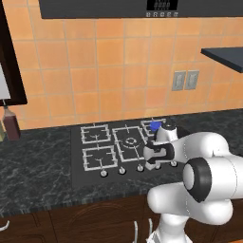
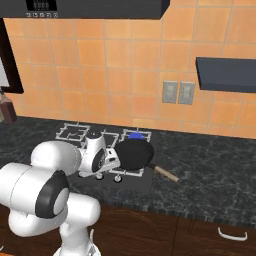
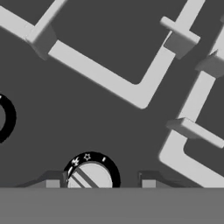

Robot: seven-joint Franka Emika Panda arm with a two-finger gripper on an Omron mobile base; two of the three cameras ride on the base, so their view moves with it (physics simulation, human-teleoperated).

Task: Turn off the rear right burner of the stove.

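Behind your claw (image 1: 153, 163) from the left base, the rear right burner (image 1: 155, 125) shows one blue flame on the flat black stove (image 1: 78, 156). You can count three round silver knobs (image 1: 122, 170) left of the claw, and three square wire grates.

From the right base, one round black pan (image 2: 134, 153) with a wooden handle sits right of the claw (image 2: 101, 172).

Hand view: one knob (image 3: 90, 176) with a slotted face lies between the fingertips (image 3: 52, 183), jaws wide, not touching it.
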